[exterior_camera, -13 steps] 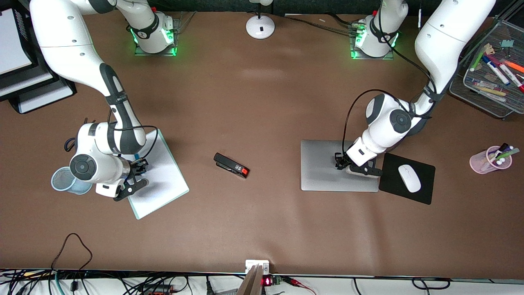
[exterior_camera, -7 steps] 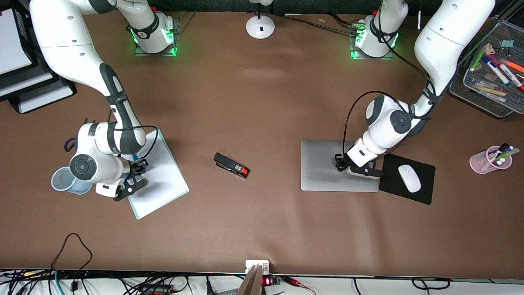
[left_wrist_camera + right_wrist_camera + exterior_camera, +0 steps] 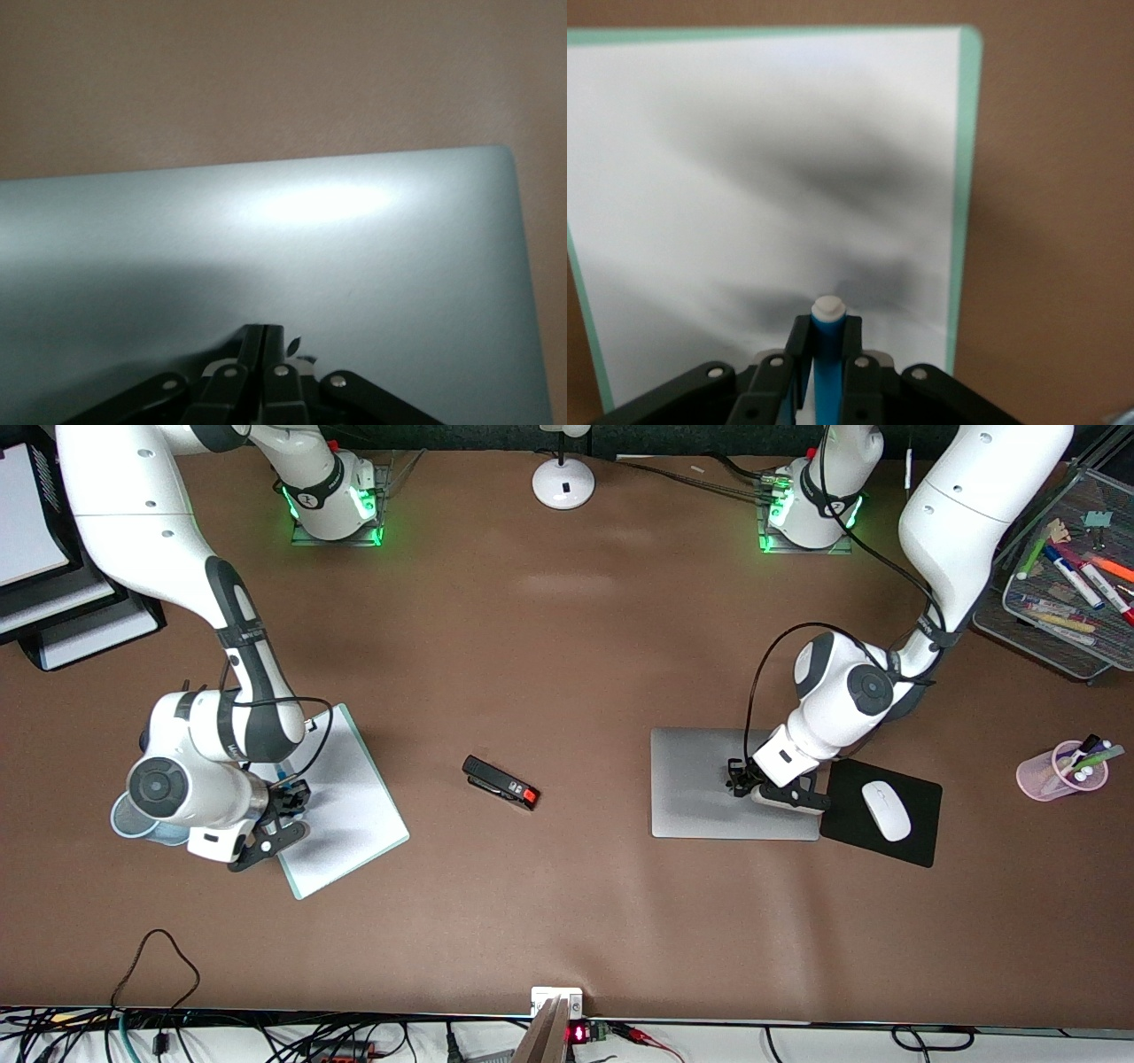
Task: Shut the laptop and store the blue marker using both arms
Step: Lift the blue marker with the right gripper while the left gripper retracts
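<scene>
The laptop (image 3: 733, 783) lies shut on the table beside the mouse pad (image 3: 881, 811), the left gripper (image 3: 741, 778) resting on its lid with jaws together. The right gripper (image 3: 285, 804), jaws clamped on the blue marker (image 3: 827, 359), hangs over the white board (image 3: 347, 806); storing it in the nearby cup (image 3: 133, 818) remains.

stapler (image 3: 500, 783), mouse (image 3: 886, 810), whiteboard (image 3: 341, 806), pen cup (image 3: 1059, 771)

We see the left pincer (image 3: 266, 341) with fingers pressed together, tips down on the laptop (image 3: 372, 266) lid beside its black apple logo (image 3: 295, 342). Lid shut, glare patch on it. Brown tabletop (image 3: 266, 80) around.
</scene>
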